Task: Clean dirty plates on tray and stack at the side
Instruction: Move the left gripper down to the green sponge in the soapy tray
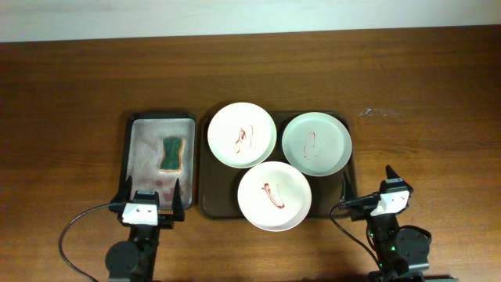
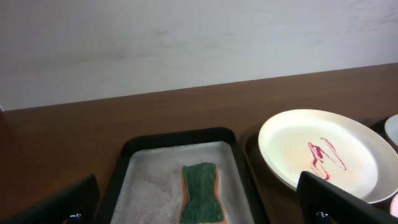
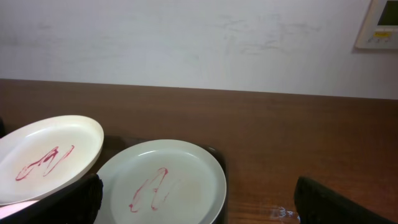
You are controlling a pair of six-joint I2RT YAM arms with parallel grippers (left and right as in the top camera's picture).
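Observation:
Three dirty plates with red smears lie on the dark tray: a cream plate at the back left, a pale green plate at the back right, a white plate at the front. A green sponge lies in the small lined tray on the left. My left gripper is open and empty at that tray's front edge; its view shows the sponge and cream plate. My right gripper is open and empty beside the dark tray's right front corner, facing the green plate.
The wooden table extends bare to the right of the dark tray and behind both trays. A small wet spot marks the wood at the back right. A white wall runs behind the table.

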